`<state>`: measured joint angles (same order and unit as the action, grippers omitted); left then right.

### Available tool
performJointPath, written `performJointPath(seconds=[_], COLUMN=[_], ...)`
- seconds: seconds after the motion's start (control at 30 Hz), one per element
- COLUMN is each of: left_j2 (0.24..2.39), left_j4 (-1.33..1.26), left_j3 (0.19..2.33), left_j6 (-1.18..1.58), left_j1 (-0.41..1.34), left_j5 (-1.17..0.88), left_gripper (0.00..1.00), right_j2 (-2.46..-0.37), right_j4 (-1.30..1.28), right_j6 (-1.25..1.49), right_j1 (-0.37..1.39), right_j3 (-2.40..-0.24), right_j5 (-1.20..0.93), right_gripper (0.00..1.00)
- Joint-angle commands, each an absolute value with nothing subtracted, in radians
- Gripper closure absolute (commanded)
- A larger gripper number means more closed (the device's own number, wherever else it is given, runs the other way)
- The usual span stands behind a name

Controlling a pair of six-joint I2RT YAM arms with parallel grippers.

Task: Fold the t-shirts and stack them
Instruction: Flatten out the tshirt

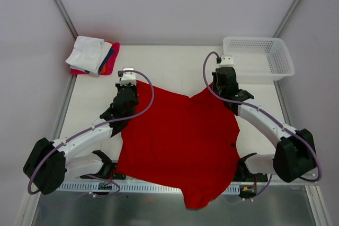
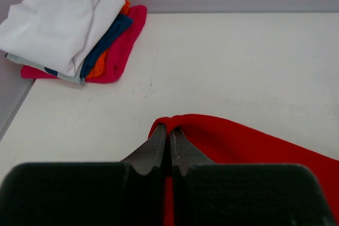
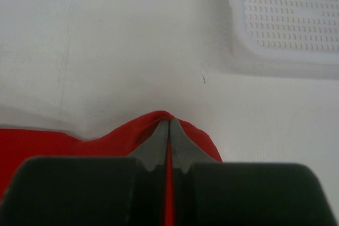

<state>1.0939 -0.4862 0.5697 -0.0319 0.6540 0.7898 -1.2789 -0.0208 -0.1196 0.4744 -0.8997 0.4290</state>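
The left hand (image 2: 170,134) is closed to a thin slit, its two dark fingers pinching a raised fold at the far left corner of the red t-shirt (image 1: 180,141). The right hand (image 3: 169,125) is closed just as tightly on a small peak of the same cloth at the shirt's far right corner, and red fabric shows in the narrow line between its fingers.

The red t-shirt is held up by its far corners over the middle of the white tabletop (image 1: 169,64), stretched between the two hands and sloping down towards the near edge. Its near end hangs over the near edge of the tabletop. A small dark speck sits on the cloth near its right side; what it is cannot be told.

Both arms reach forward from their bases and bend inward at the elbow, so the hands are raised at the shirt's far edge, well apart from each other, one at each corner. A purple-grey cable loops along each arm.

The folded shirts (image 1: 92,55) are piled in the far left corner of the tabletop, white on top, then blue and orange, with pink-red at the bottom. A white mesh basket (image 1: 259,56) stands in the far right corner, near the right hand but not touching it.
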Motion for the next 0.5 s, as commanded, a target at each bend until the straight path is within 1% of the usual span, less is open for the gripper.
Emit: performJointPath(seconds=[0.0, 0.17, 0.47], left_j2=[1.140, 1.264, 1.456], left_j4=[-0.643, -0.626, -0.569], left_j3=[0.621, 0.666, 0.736], left_j6=[-0.057, -0.031, 0.034], left_j1=[0.600, 0.500, 0.312], left_j5=[0.816, 0.776, 0.719], left_gripper=[1.00, 1.00, 1.00], right_j2=[-1.356, -1.485, -1.634], right_j4=[0.094, 0.092, 0.091], right_j6=[-0.167, -0.222, -0.288], right_j1=[0.469, 0.463, 0.439], right_j3=[-0.983, -1.103, -1.261], right_j5=[0.428, 0.465, 0.497], right_gripper=[1.00, 1.00, 1.00])
